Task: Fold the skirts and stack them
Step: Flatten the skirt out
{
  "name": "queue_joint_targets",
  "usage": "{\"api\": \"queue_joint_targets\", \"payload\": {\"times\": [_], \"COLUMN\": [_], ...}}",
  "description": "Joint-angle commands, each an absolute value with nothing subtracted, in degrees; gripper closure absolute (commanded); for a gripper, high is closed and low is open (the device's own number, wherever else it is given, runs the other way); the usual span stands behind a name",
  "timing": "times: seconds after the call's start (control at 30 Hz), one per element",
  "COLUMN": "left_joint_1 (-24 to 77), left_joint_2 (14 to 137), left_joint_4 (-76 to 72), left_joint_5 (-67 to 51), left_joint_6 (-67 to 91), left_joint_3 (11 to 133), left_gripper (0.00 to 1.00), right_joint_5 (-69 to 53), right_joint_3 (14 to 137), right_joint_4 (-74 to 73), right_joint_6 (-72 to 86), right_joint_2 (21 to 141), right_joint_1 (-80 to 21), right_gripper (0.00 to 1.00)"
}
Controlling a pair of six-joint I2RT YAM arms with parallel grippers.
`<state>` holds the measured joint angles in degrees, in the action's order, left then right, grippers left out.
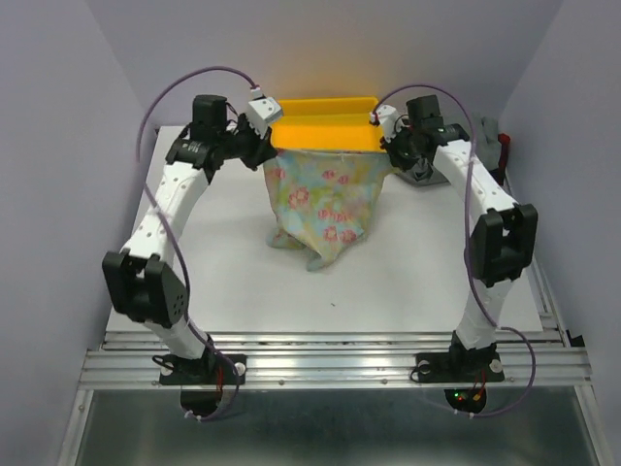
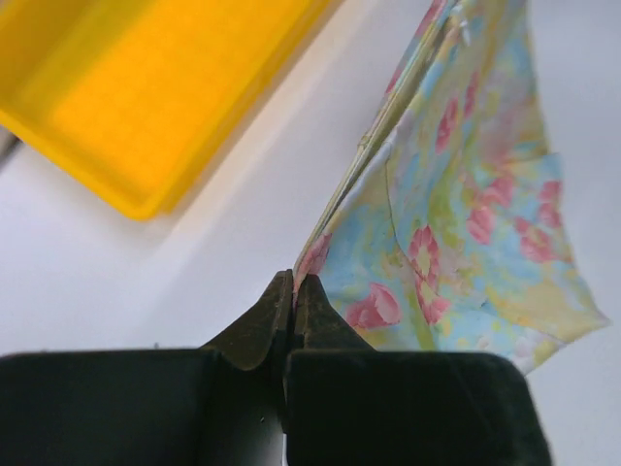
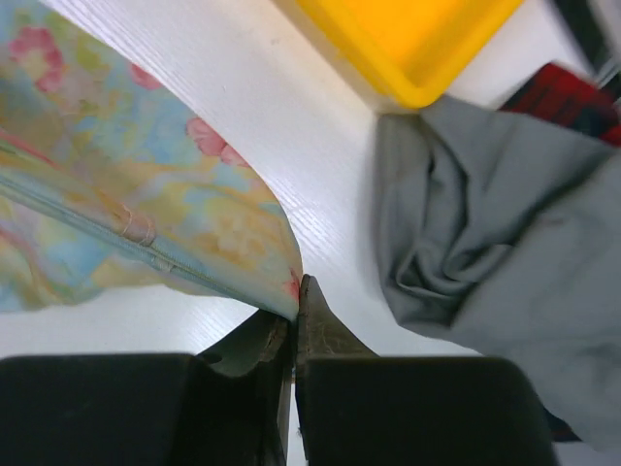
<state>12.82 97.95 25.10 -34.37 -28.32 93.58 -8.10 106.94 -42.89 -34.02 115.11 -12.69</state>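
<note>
The pastel floral skirt [image 1: 325,204] hangs stretched between both grippers above the table, its lower hem resting crumpled on the surface. My left gripper [image 1: 265,153] is shut on the skirt's top left corner, seen pinched in the left wrist view [image 2: 294,283]. My right gripper [image 1: 388,153] is shut on the top right corner [image 3: 297,291]. A plain grey skirt [image 3: 495,223] lies bunched on the table at the far right, beside the right gripper. The red-and-black plaid skirt [image 3: 568,97] peeks out behind it.
A yellow plastic tray [image 1: 325,124] stands at the back of the table, right behind the hanging skirt. The white tabletop [image 1: 388,291] stretches out in front. Grey walls enclose the left and right sides.
</note>
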Motion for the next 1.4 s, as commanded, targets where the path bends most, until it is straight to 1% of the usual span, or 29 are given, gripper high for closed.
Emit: {"api": "queue_joint_targets", "payload": {"times": [0.0,0.07,0.17,0.3,0.37,0.5,0.57,0.6,0.67,0.73,0.77,0.83,0.87,0.9,1.0,1.1,1.13,1.23,1.33,1.37], "left_joint_1": [10.2,10.2,10.2,10.28,10.28,10.28,10.28,10.28,10.28,9.85,9.58,9.41,9.32,9.06,8.7,8.7,8.7,8.7,8.7,8.7], "left_joint_2": [85.79,81.68,78.32,77.43,76.12,72.95,72.6,72.86,74.69,76.8,79.08,81.29,83.47,84.28,85.69,83.68,82.8,77.89,74.2,73.48], "left_joint_4": [27.05,28.91,36.28,48.47,50.88,48.01,45.89,42.49,39.48,36.22,35.34,32.62,32.09,30.95,26.83,23.57,23.64,26.0,27.51,27.86], "left_joint_5": [-42.71,-44.03,-45.53,-43.95,-43.77,-43.07,-41.41,-40.35,-36.15,-34.81,-34.72,-34.54,-34.19,-33.84,-30.51,-28.04,-28.82,-36.27,-38.49,-38.5], "left_joint_6": [-32.86,-35.67,-45.06,-53.06,-53.96,-49.41,-46.07,-44.31,-39.06,-36.4,-34.3,-31.65,-30.51,-28.5,-25.5,-25.31,-27.14,-31.71,-33.48,-33.49], "left_joint_3": [92.81,92.9,92.29,91.67,91.58,89.74,87.81,87.19,88.06,91.13,94.8,99.21,103.75,105.89,109.86,107.59,106.53,100.57,97.05,96.51], "left_gripper": [1.0,1.0,1.0,1.0,1.0,1.0,1.0,1.0,1.0,1.0,1.0,1.0,1.0,1.0,1.0,1.0,1.0,1.0,1.0,1.0], "right_joint_5": [-2.03,-1.15,1.48,3.07,3.69,5.97,6.59,6.85,8.69,11.15,11.86,13.35,13.71,15.02,18.27,19.33,19.34,19.42,20.3,20.65], "right_joint_3": [105.21,105.21,104.16,100.64,100.63,100.99,100.2,100.28,101.5,107.03,109.4,118.88,122.66,129.66,134.82,130.71,128.61,117.46,110.33,110.3], "right_joint_4": [-44.02,-45.34,-47.54,-50.88,-52.55,-55.72,-54.76,-54.23,-51.86,-49.05,-48.17,-46.5,-46.58,-46.32,-42.56,-37.12,-36.22,-35.42,-35.42,-35.42], "right_joint_6": [-39.81,-41.21,-43.06,-45.17,-46.22,-47.63,-47.99,-47.99,-48.08,-47.64,-47.11,-46.06,-45.71,-45.27,-45.18,-46.05,-46.75,-50.26,-51.94,-52.2], "right_joint_2": [103.55,101.35,98.18,93.88,93.08,92.29,92.11,92.46,93.77,97.46,100.43,103.78,105.54,108.78,110.74,107.94,105.06,99.52,94.24,94.22], "right_joint_1": [-11.25,-11.25,-11.25,-11.25,-11.25,-11.25,-11.25,-11.25,-11.25,-11.25,-11.25,-11.25,-11.25,-11.25,-11.25,-11.25,-11.25,-11.25,-11.25,-11.25], "right_gripper": [0.99,0.99,0.99,0.99,0.99,0.99,0.99,0.99,0.99,0.99,0.99,0.99,0.99,0.99,0.99,0.99,0.99,0.99,0.99,0.99]}}
